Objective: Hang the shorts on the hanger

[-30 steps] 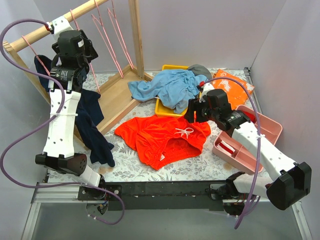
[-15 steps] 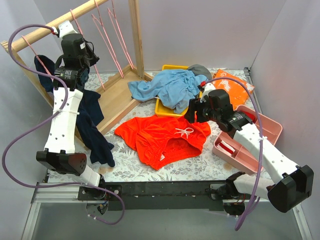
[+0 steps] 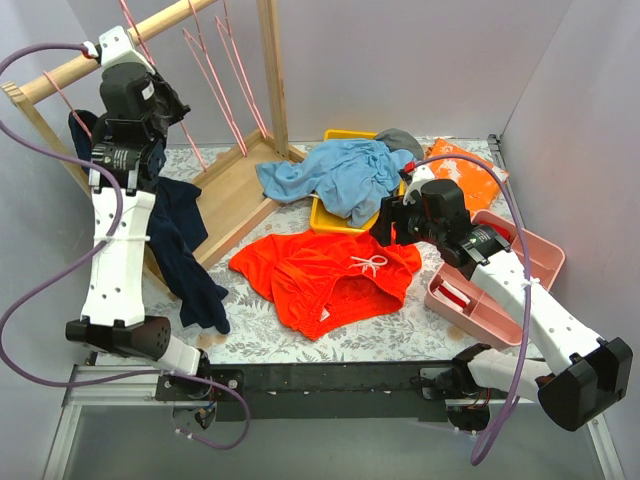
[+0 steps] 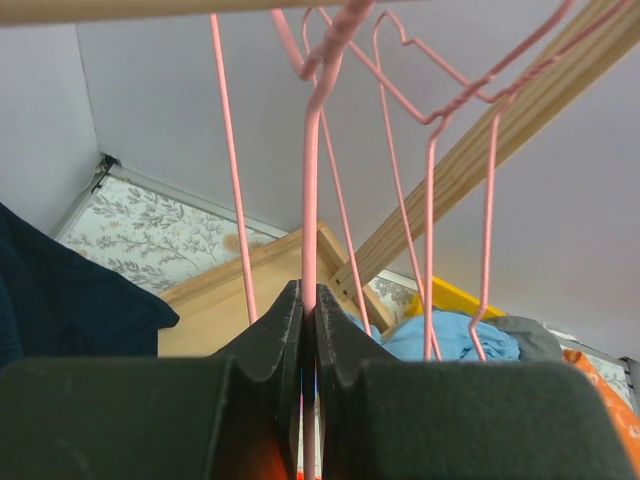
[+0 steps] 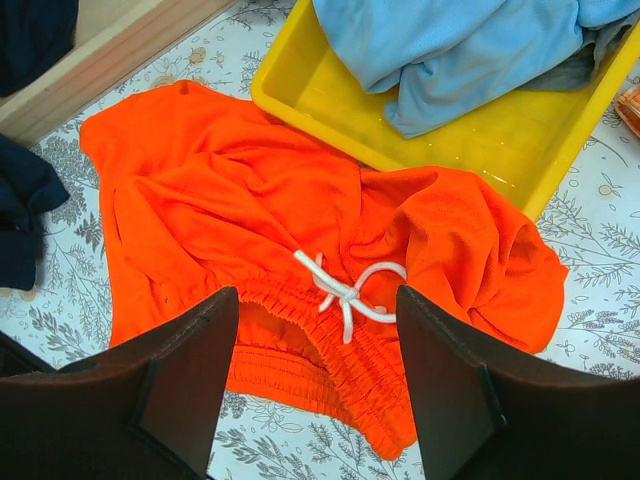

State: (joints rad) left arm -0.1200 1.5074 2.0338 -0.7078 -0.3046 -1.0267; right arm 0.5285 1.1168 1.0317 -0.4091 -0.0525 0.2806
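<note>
The left gripper (image 4: 308, 300) is clenched on the wire of the hanger (image 4: 310, 190). Over the last second it has swung up and leftward by the wooden rail (image 3: 60, 68), taking the hanger along, probably to unhook it. The shorts (image 3: 322, 272) lie spread on the table (image 3: 400, 335), unmoved. Over their white drawstring (image 5: 345, 290) the right gripper (image 5: 315, 310) hangs released, barely shifted, so hanging has not begun.
</note>
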